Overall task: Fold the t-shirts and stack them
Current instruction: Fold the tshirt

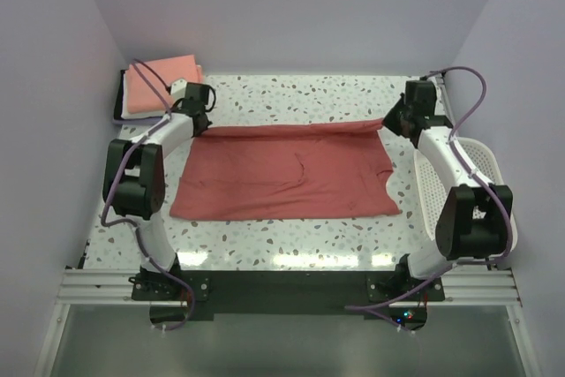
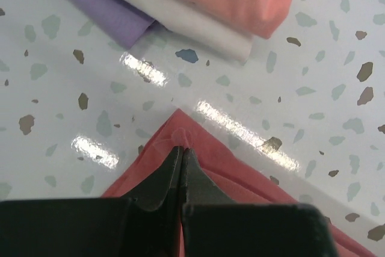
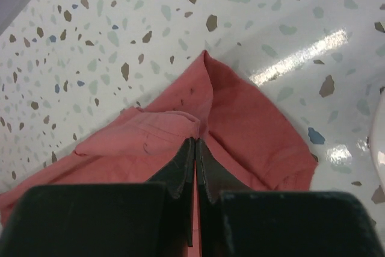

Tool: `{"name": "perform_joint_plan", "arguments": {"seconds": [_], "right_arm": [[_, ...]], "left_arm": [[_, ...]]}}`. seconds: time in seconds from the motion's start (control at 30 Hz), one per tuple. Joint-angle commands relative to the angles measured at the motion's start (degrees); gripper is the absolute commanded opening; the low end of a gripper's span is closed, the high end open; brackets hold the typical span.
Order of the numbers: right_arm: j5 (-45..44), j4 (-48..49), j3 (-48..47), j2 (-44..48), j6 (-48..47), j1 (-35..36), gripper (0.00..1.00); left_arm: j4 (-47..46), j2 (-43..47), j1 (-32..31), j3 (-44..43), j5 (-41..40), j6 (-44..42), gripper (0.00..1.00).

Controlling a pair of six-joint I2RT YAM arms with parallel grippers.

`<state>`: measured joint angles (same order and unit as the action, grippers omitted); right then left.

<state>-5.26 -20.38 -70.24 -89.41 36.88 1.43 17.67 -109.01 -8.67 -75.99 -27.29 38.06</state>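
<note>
table [image 1: 291, 94] | red shirt [image 1: 282, 178] spread mid-table, far edge strung between your arms | folded stack [image 1: 163, 84] in far-left corner | left pincer [image 2: 181, 151], right pincer [image 3: 195, 145] each clamped on a far corner | risk: thin pinch may slip if you pull unevenly, skewing the fold; left arm may clip the stack

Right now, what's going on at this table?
Both arms are working on the dusty-red t-shirt, which lies spread on the table. The left gripper is shut on its far-left corner and the right gripper on its far-right corner, with the far edge stretched between them. A folded stack, salmon-pink on top, sits at the table's far-left corner. The white basket stands at the right.
</note>
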Motion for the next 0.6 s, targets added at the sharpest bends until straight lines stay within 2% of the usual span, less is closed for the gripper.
{"name": "perform_joint_plan", "arguments": {"seconds": [0.0, 0.23, 0.57], "right_arm": [[-1.51, 0.7, 3.87, 6.24, 1.0, -0.29, 0.0], [-2.74, -0.71, 11.7, 14.24, 1.88, -0.29, 0.0], [0.33, -2.2, 17.68, 18.39, 3.28, -0.29, 0.0]], "left_arm": [[-3.42, 6.16, 0.76, 4.16, -1.37, 3.85, 0.0], [-5.62, 11.62, 0.76, 10.94, -0.49, 7.81, 0.0], [-8.79, 17.69, 0.76, 19.2, -0.57, 9.4, 0.0]]}}
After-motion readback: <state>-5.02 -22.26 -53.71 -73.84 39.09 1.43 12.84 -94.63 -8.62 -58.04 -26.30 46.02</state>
